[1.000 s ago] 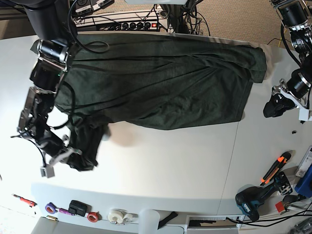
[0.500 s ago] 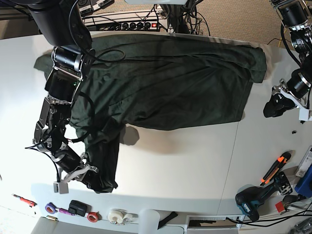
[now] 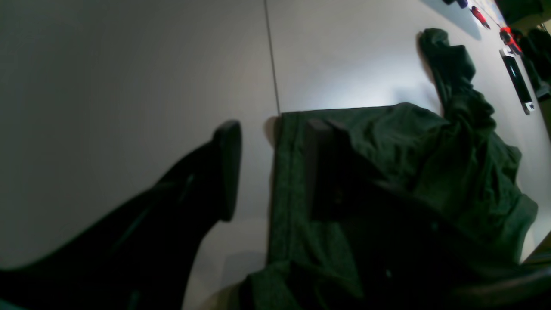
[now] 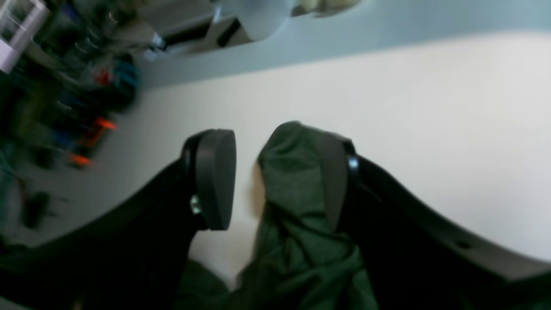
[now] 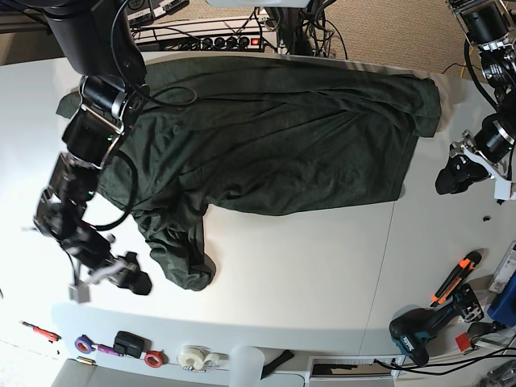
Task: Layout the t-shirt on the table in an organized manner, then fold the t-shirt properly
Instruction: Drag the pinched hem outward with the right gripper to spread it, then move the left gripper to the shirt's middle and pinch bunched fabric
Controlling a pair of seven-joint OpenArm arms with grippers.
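T-shirt point(image 5: 274, 137) beside seemingly parted right gripper point(image 5: 121, 274)

T-shirt point(image 5: 274, 129) sprawling across far half of table point(image 5: 306, 266), its sleeve hanging toward near-left corner. Bare strip lying open between shirt's near hem and near edge; I am finding passage there. Along near edge, tape rolls point(image 5: 193, 356) and small tools point(image 5: 121, 345) crowding my way. Drill point(image 5: 419, 332) and orange-handled cutter point(image 5: 455, 278) blocking near-right corner. Cables point(image 5: 234, 36) lining far edge.
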